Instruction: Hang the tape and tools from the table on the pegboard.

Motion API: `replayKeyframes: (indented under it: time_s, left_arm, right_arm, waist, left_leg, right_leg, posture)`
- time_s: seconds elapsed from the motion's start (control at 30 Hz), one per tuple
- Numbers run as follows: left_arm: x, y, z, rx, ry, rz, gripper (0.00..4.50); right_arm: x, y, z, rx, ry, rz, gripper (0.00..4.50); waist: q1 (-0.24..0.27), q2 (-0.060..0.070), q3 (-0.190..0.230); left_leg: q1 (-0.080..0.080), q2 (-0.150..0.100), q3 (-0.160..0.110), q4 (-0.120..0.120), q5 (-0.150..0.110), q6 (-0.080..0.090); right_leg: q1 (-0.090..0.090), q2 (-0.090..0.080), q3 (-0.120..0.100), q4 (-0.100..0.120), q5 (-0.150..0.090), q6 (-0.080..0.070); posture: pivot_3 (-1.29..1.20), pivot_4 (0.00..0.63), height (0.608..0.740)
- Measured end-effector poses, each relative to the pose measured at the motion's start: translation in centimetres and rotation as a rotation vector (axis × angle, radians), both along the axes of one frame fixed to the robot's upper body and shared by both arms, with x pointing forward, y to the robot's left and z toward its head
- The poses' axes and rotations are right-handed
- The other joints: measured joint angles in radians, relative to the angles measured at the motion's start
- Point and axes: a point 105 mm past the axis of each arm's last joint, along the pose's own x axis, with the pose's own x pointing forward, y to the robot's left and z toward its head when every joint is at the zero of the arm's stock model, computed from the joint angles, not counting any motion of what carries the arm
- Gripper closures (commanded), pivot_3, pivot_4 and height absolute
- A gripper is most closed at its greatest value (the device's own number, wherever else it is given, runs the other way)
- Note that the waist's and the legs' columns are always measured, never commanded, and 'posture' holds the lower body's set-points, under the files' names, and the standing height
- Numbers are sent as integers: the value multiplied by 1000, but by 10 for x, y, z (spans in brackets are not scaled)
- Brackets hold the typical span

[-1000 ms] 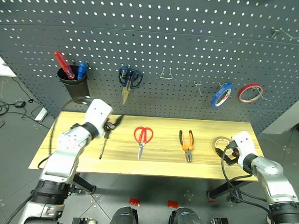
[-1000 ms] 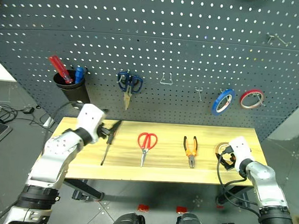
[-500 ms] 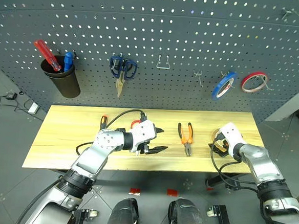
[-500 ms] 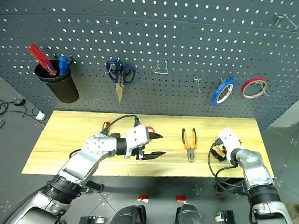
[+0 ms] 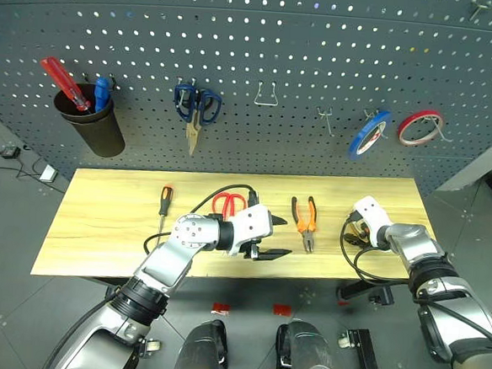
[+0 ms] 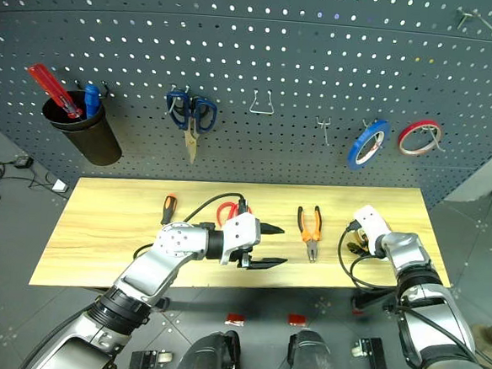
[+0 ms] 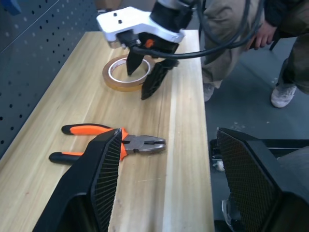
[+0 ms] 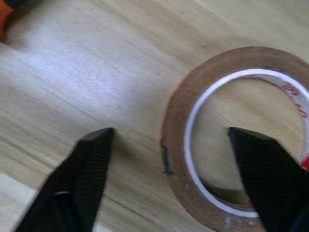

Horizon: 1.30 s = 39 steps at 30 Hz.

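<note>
At table's point(image 5: 108, 217) right end, lay flat — tan tape ring point(image 7: 128, 72), right gripper point(image 7: 145, 77) straddling its wall, fingers parted, ungripped; could've skidded or tipped off one finger point(image 8: 260, 164) if closed off-centre.

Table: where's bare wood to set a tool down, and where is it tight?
The table is bare from its left end up to the screwdriver. It is crowded from there rightward: scissors behind the left gripper, then pliers, then the tape straddled by the right gripper.
</note>
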Motion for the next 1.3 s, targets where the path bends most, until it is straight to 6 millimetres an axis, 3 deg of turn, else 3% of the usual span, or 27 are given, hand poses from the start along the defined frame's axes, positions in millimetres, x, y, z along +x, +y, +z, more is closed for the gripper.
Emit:
replayKeyframes:
  time_s: [0.23,0.4,0.47,0.57,0.63,0.8,0.93,1.03,1.1,1.3]
  left_arm:
    - [-1,0,-2,-8,13,6,1206]
    - [-2,5,-1,-40,41,46,1206]
    - [-1,8,3,-66,46,68,1206]
    - [0,12,6,-85,54,99,1206]
    - [1,11,12,-114,41,114,1206]
    - [13,20,32,-203,-31,223,1206]
    - [26,29,52,-313,-75,334,1206]
    - [33,31,67,-370,-114,379,1206]
    - [37,32,74,-389,-134,396,1206]
    - [40,32,84,-411,-150,404,1206]
  right_arm:
    - [1,0,-1,-49,-26,38,4007]
    - [-12,-10,-2,-101,-145,43,4057]
    - [-24,-18,4,-128,-209,33,4057]
    - [-40,-15,27,-177,-358,55,4057]
    - [-53,-6,49,-216,-515,63,4057]
    - [-88,39,101,-237,-893,132,4057]
    - [-112,94,146,-193,-1186,344,4057]
    - [-110,116,166,-172,-1300,440,4057]
    - [-101,120,171,-168,-1327,461,4057]
    - [-60,120,163,-185,-1267,495,4057]
  waist:
    - [1,0,0]
    - [8,1,1]
    - [11,2,1]
    - [6,2,1]
    - [2,3,1]
    - [0,2,2]
    - [-1,0,3]
    - [-1,-1,4]
    - [0,-1,4]
    - [-1,-1,4]
  left_leg:
    - [1,0,0,0,0,0]
    - [-1,-1,-1,0,0,0]
    - [-6,-1,0,-1,0,0]
    - [-11,-1,0,0,0,0]
    - [-12,0,0,-1,0,0]
    - [-12,0,0,0,0,-1]
    - [-12,-1,0,1,0,0]
    - [-12,-1,-1,1,0,0]
    - [-12,-1,-1,1,0,0]
    - [-13,-1,0,1,0,0]
  right_leg:
    - [1,0,0,0,0,0]
    - [-1,-2,-1,0,-1,1]
    - [-5,-2,0,0,-1,1]
    - [-11,-1,0,1,-1,2]
    - [-13,0,-1,1,-1,2]
    - [-13,0,0,1,-3,10]
    - [-13,0,1,1,-3,11]
    - [-12,0,1,1,-2,11]
    - [-12,0,0,1,-2,10]
    - [-12,0,0,0,0,5]
  posture:
    - [-202,271,740]
    - [-206,268,740]
    - [-219,268,740]
    - [-226,267,740]
    - [-228,265,740]
    - [-242,266,740]
    - [-250,259,740]
    - [-246,254,740]
    - [-243,252,740]
    - [-227,248,740]
